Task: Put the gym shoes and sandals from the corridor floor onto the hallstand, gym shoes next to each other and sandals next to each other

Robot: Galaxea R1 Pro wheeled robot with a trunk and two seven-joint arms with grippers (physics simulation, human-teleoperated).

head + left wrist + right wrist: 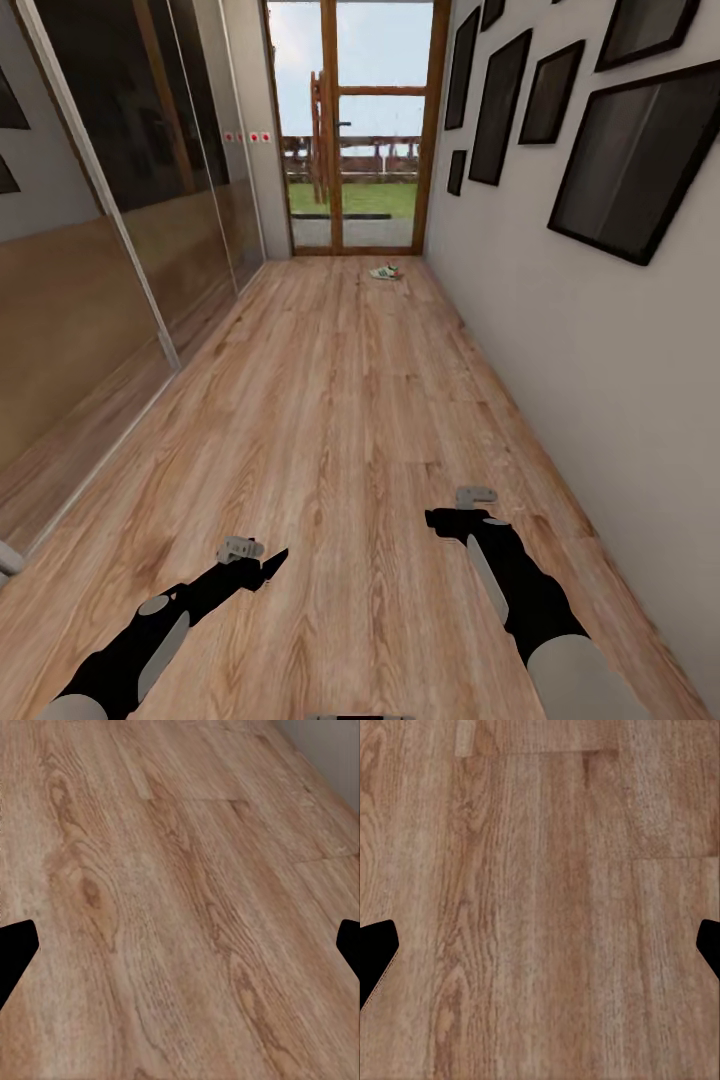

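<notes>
1. A gym shoe (386, 272) lies on the corridor floor (330, 420), upper centre of the head view, just before the glass door (352, 125). White with green and a red patch; too small to tell whether it is one shoe or two.
2. Sandals and hallstand: no place to give from these frames.
3. Left tool (262, 568), lower left of the head view: fingers apart, empty, hanging over bare floorboards.
4. Right tool (447, 520), lower right: likewise spread and empty, over bare boards.
5. Judgement: nothing is racked or in hand; all four items are left to place. The robot is well apart from the shoe, so driving down the corridor looks like the step in hand.
</notes>
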